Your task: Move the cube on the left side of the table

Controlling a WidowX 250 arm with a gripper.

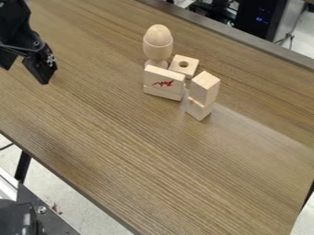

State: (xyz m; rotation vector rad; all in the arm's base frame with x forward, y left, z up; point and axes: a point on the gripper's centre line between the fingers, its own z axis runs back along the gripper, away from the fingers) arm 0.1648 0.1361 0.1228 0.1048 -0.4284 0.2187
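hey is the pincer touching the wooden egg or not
Apart. The camera view shows a broad stretch of table between the pincer, at upper left, and the egg.

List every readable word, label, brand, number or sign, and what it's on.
None that can be read.
Red marking on the flat wooden block: too small and blurred to make out.
Blue lights on the black case: no readable characters.

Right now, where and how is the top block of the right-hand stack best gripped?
Probably by opposite upright sides of the top block, coming from above: its visible sides are flat, its top uncovered, and it stands on the lower block.
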